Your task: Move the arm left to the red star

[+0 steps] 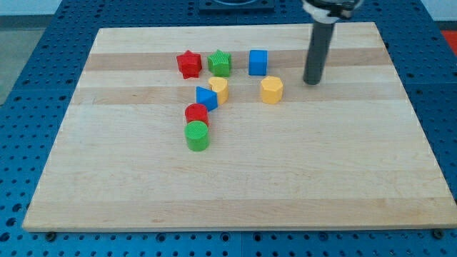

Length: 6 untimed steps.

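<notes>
Small red star-shaped plastic block (188,64) far-left on the pale wooden board (107,178), just left of the green star-shaped block (220,63). My tip (311,82), bare rod end, nothing to clasp or release, well right, beyond the blue cube (258,62) and yellow hexagonal block (271,90). Probably light, rigid, easily slid; best approached from its open left side, no grasp.

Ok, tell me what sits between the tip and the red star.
In the camera view, my tip is at the view's right of the blocks. Between it and the red star stand the blue cube and green star; the yellow hexagon lies just below that line.
</notes>
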Tool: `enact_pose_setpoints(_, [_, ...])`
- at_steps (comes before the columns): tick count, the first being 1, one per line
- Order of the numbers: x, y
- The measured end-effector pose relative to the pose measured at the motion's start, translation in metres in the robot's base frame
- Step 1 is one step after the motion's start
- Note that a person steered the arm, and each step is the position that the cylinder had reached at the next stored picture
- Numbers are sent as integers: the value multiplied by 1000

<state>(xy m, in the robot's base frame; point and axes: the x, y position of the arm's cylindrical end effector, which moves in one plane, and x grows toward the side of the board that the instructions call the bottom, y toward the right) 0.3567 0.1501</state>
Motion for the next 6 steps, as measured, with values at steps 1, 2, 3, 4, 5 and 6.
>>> enact_pose_setpoints(1, [-3,12])
enact_pose_setpoints(2, [-55,4])
enact_pose_setpoints(3, [-100,-60])
enact_pose_setpoints(4, [-130,-168])
enact_pose_setpoints(5, [-142,-278])
enact_pose_setpoints(6, [-117,-347])
